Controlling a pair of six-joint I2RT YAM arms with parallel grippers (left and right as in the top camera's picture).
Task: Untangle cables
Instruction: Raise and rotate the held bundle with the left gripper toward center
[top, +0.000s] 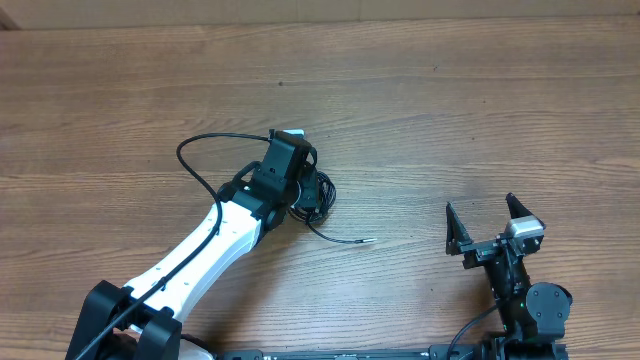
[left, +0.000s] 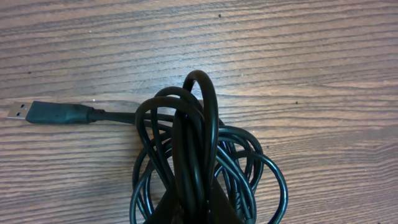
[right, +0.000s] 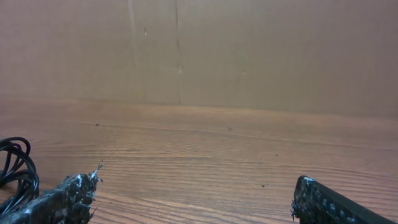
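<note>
Overhead, the left arm (top: 215, 235) covers part of the cables (top: 318, 196), and the left wrist view cuts the bundle off at its lower edge. Only the tips of the left fingers (left: 227, 211) show, clamped together on several strands of the coil at mid-tabletop (top: 450, 110). One plug (left: 59, 113) lies flat beside the coil, and a loose loop arcs away. The right fingers (top: 458, 232) stand wide apart, well away from the cables, holding nothing.
</note>
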